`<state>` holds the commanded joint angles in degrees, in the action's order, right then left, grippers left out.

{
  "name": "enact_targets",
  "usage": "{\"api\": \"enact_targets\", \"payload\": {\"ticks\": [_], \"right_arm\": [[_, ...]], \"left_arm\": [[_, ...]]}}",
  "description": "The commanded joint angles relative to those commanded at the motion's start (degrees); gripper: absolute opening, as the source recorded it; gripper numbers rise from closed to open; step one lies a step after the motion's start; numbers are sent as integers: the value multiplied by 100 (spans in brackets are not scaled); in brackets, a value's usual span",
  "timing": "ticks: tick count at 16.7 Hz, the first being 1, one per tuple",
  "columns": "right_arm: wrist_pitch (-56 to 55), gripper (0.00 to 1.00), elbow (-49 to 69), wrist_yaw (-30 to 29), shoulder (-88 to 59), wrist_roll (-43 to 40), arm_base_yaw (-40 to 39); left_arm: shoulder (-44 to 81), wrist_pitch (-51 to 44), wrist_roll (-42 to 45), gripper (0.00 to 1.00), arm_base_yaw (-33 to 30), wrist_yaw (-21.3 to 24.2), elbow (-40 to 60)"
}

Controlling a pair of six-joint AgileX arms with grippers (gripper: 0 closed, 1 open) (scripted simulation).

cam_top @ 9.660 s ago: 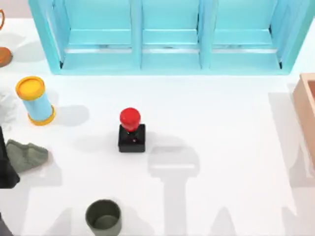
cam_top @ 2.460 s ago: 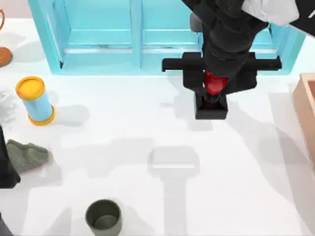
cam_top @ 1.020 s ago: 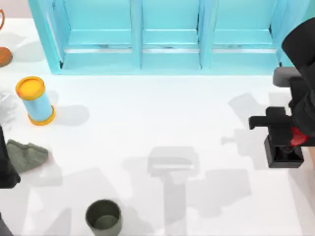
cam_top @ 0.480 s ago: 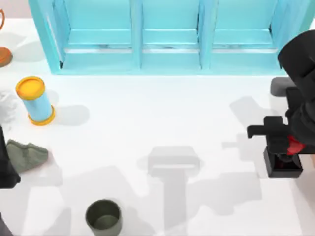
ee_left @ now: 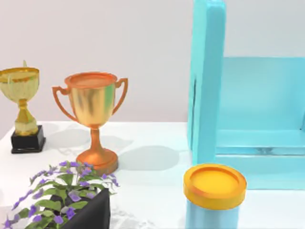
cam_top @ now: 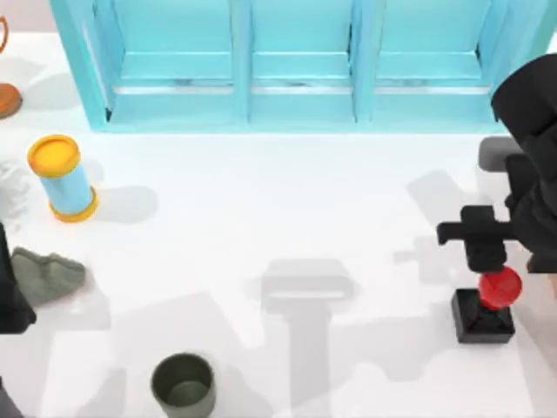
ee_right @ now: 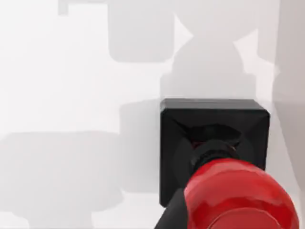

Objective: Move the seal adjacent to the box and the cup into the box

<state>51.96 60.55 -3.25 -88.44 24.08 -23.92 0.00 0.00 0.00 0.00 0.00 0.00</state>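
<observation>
The seal (cam_top: 484, 312) stands upright on the white table at the right, its red knob above the black base. Seen from the right wrist, the seal (ee_right: 214, 143) rests free on the table with no finger touching it. My right gripper (cam_top: 498, 261) hovers just above and behind the seal, open, its black arm covering the table's right edge. The box is hidden behind that arm. The dark olive cup (cam_top: 184, 384) sits upright near the front edge, left of centre, far from both grippers. My left arm (cam_top: 9, 300) is parked at the left edge.
A large turquoise shelf unit (cam_top: 296, 61) spans the back. A light-blue cylinder with yellow ends (cam_top: 63, 177) and a grey-green lump (cam_top: 48, 274) sit at the left. Trophies (ee_left: 93, 119) and a potted plant (ee_left: 66, 200) stand at the far left.
The right gripper carried the seal from the table's middle to the right side. In the last half second it let go, and the seal now stands lower, free of the fingers.
</observation>
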Motion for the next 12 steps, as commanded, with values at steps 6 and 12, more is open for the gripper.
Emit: {"api": "enact_targets", "payload": {"ticks": [6,12], "right_arm": [[0,100,0,0,0,0,0],[1,100,1,0,3,0,-6]], "left_arm": [[0,0,0,100,0,0,0],[0,0,0,100,0,0,0]]}}
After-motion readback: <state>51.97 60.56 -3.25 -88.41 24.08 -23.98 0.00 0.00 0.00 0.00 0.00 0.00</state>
